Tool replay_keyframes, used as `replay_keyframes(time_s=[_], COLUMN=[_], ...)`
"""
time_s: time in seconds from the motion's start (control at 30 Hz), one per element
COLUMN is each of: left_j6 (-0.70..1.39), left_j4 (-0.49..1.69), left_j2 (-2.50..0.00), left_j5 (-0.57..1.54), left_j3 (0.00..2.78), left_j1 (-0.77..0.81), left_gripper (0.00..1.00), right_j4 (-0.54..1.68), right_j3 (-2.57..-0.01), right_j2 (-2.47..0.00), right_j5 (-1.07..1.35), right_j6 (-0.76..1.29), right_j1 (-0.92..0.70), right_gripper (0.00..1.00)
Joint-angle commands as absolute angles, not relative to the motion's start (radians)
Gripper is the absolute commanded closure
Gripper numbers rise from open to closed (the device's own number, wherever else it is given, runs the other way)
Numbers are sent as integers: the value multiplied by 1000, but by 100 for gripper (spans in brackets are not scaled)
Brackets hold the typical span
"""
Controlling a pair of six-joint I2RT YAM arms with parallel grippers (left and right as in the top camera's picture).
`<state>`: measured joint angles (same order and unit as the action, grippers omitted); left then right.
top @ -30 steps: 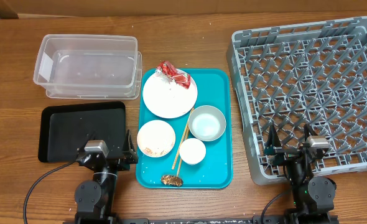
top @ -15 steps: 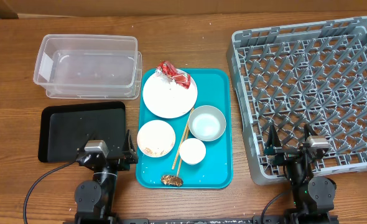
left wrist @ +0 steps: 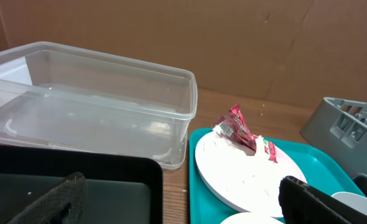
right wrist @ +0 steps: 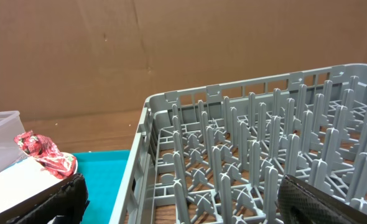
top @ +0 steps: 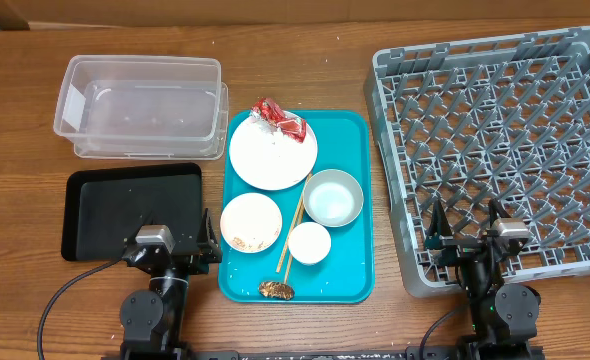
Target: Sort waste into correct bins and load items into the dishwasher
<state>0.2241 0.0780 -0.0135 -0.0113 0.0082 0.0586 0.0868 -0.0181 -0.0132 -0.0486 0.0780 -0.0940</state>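
Note:
On the teal tray (top: 350, 275) lie a large white plate (top: 273, 153) with a red wrapper (top: 279, 119) at its far edge, a smeared white bowl (top: 251, 222), a grey-green bowl (top: 333, 197), a small white cup (top: 309, 243) and a brown scrap (top: 276, 290). The clear tub (top: 140, 105) and black tray (top: 130, 210) sit to the left, the grey dish rack (top: 495, 150) to the right. My left gripper (top: 175, 225) hangs open over the black tray's near right corner (left wrist: 186, 202). My right gripper (top: 467, 222) is open above the rack's near left corner (right wrist: 186, 202). Neither holds anything.
Thin wooden chopsticks (top: 295, 225) lie between the bowls on the teal tray. A brown cardboard wall (left wrist: 171, 37) backs the wooden table (top: 305, 65). The rack's upright pegs (right wrist: 252, 149) stand right before my right gripper.

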Motion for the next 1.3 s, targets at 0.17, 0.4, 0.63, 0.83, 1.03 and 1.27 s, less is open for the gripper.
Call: replay_keyframes(time_s=[0.17,0.4,0.63,0.83,1.03,1.27], left_j6=[198,198,199,198,198,198], left_j4=[77,75,78,84,215,361], left_j2=[-18,-18,-18,-18,-26,-175], left_j5=[-3,-12,-2,45,45,46], left_j3=[5,5,5,14,105,292], left_j1=[57,56,57,57,57,57], left_gripper=[0,0,0,0,0,0], right_j4=[81,81,81,82,102,245], right_j3=[-8,-8,-8,-12,-70,-238], right_j2=[-14,-14,-14,-14,-31,-172], right_j5=[-43,-43,-24,-25,-33,-32], right_j6=[79,79,89,159,162,162], right_j1=[-100,-100,-100,-100,-100,-100], right_gripper=[0,0,0,0,0,0])
